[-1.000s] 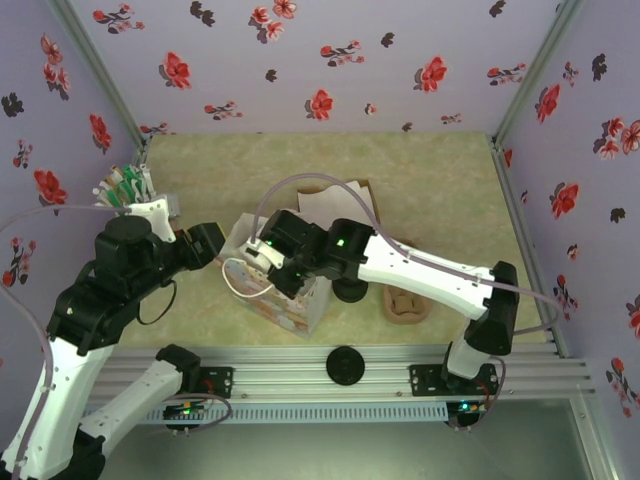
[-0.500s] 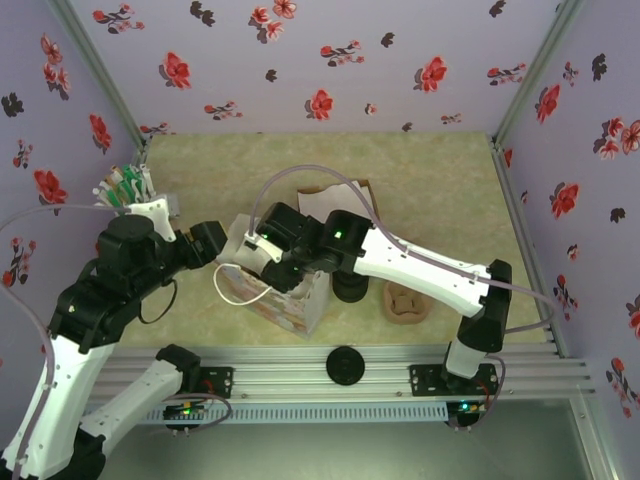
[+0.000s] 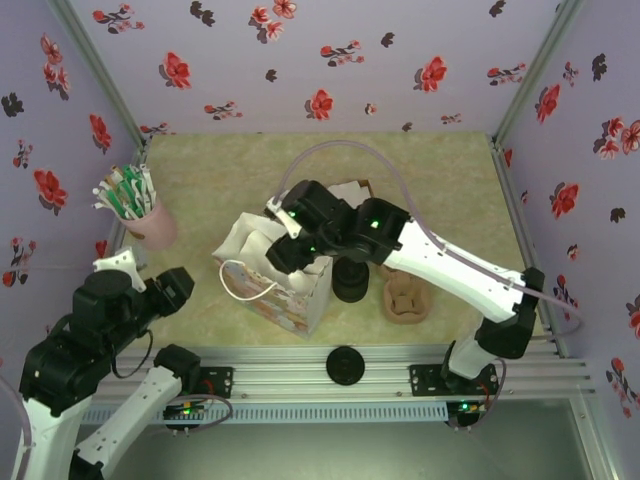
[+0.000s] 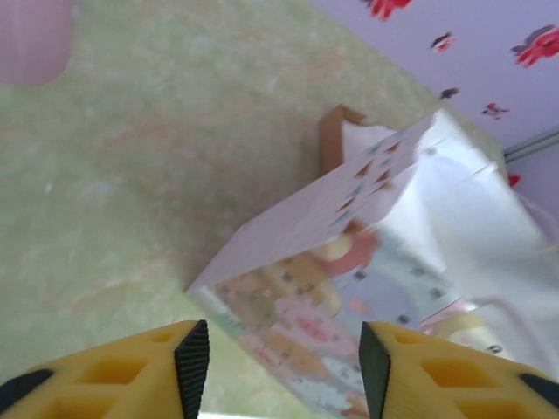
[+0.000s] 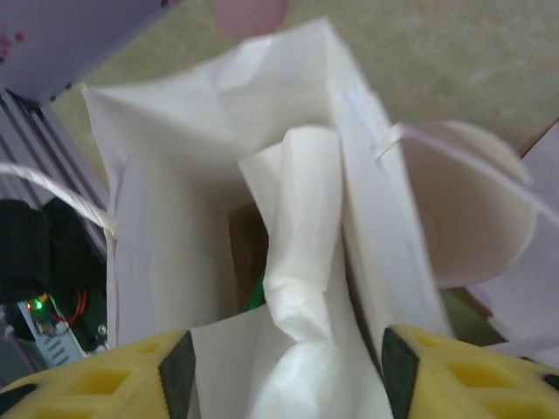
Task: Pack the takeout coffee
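The takeout coffee (image 3: 350,282) is stood toward the middle of the near edge of the table (image 3: 220,185), just right of a paper bag (image 3: 285,298) whose print is too blurred to be read. The right gripper (image 5: 286,365) is held spread over the bag's mouth; the left gripper (image 4: 275,358) is spread, empty.

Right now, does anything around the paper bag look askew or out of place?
Yes. The paper bag has a crumpled roll of white paper lying in its open mouth. A round black lid also lies on the metal rail at the near edge, off the mat.
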Motion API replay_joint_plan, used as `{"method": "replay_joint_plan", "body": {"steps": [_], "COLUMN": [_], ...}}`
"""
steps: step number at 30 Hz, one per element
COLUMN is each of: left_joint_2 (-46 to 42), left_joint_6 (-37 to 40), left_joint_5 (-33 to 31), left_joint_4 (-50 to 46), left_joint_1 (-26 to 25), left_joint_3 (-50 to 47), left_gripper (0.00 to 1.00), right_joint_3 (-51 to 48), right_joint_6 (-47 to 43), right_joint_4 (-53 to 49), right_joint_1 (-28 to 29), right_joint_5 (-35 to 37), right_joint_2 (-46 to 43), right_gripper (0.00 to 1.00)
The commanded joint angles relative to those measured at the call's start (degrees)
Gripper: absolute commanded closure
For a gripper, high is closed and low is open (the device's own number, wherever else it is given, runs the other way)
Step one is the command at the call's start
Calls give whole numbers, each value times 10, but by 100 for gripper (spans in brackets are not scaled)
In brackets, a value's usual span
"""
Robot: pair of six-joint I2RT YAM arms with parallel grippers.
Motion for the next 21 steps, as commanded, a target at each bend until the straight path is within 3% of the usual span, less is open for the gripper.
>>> {"method": "replay_joint_plan", "body": {"steps": [1,8,13,21], "left_joint_2": [-14,-9,25,115], "left_joint_6": [-44,-89,-107,-94], "left_joint_5": [16,133,159,134], "left_joint_4": [-52,98,221,367], "left_joint_1": [-3,-3,-4,-3], "left_joint_3": [-31,-158,-228,-266], "left_gripper": [57,69,70,70], "right_joint_3": [-21,-101,-216,-390], "right_joint_6": [39,78,117,121], "right_joint_4": [45,68,77,103], "right_joint_1": [-15,-78,-205,-451], "right_joint_5": [21,111,147,166], "right_joint_2": [-55,-157,-261,-373], "right_gripper": [34,2,1,1]}}
